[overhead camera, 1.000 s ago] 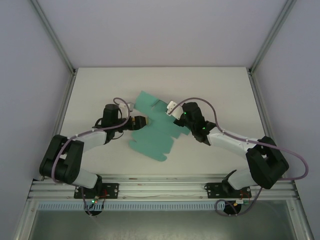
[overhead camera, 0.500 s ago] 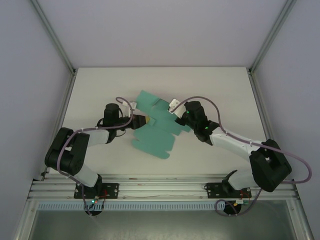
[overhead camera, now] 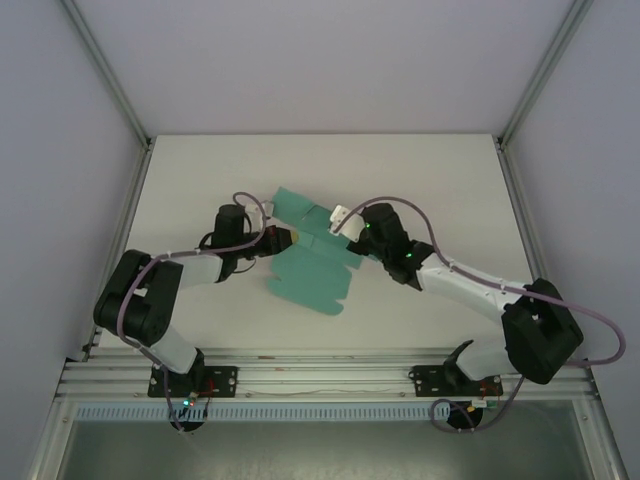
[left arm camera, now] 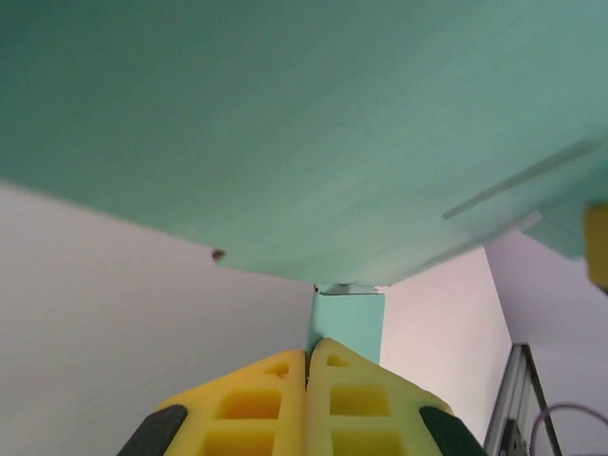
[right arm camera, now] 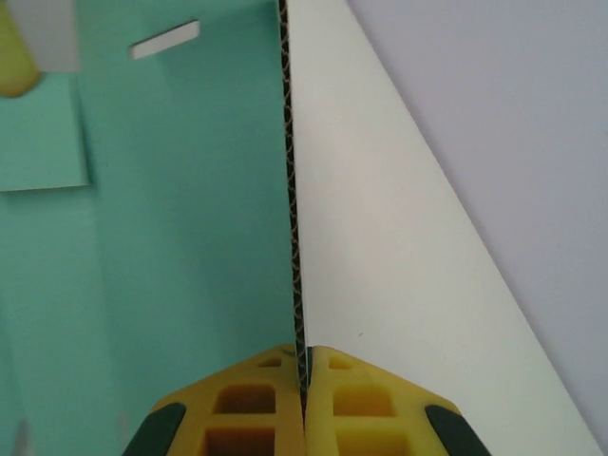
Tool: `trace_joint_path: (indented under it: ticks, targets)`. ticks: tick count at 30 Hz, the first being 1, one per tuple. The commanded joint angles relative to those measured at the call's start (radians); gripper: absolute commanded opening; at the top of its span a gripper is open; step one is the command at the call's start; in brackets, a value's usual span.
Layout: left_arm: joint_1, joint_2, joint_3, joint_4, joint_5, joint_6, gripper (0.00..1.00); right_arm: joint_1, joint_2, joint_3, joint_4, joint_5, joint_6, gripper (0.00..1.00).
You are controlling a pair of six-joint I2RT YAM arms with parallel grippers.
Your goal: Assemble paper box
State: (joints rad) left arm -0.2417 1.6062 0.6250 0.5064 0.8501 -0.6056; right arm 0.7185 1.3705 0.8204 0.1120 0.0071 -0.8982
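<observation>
While pinched fully together, held the paper box [right arm camera: 190,237] by its corrugated edge in the right fingers [right arm camera: 310,366], with that edge running straight up from the seam. Clenched the left fingers [left arm camera: 310,363] likewise, apparently on a small tab [left arm camera: 347,323] hanging beneath the sheet; could not tell how deep that bite went. Hung as a flat die-cut sheet between the two arms over mid-bench [overhead camera: 200,170], raised off the surface on the left side, near corner pointing toward the arm bases.

Judged an early step: no wall stood up, nothing seated in the slot [right arm camera: 163,40] cut near the right-hand grip. Called next for a fold along a crease, one side held firm and the other swung up and inward, slowly and in step so the thin card would neither tear nor buckle.

Offered plenty of bare bench beyond and to both sides. Ran tight only between the two wrists, close across the sheet, where a wide swing risked a knock. Stood well clear of the frame posts [overhead camera: 105,80] at the corners.
</observation>
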Motion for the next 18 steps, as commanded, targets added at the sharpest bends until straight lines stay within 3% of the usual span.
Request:
trace_joint_path:
  ticks: [1,4,7,10,18]
  targets:
    - [-0.028,0.017,0.043,0.017,-0.049,-0.172,0.00,0.106,0.038,0.020,-0.025,0.055,-0.114,0.00]
    - [-0.030,0.017,0.040,0.017,-0.079,-0.270,0.00,0.162,0.097,0.016,-0.004,0.189,-0.180,0.00]
    - [-0.032,0.012,0.072,-0.091,-0.126,-0.296,0.00,0.208,0.155,0.014,0.015,0.276,-0.220,0.00]
    - [-0.032,0.022,0.103,-0.185,-0.156,-0.313,0.00,0.240,0.196,0.019,0.007,0.315,-0.218,0.00]
    - [-0.029,0.056,0.112,-0.217,-0.158,-0.301,0.00,0.252,0.205,0.009,0.055,0.367,-0.226,0.00]
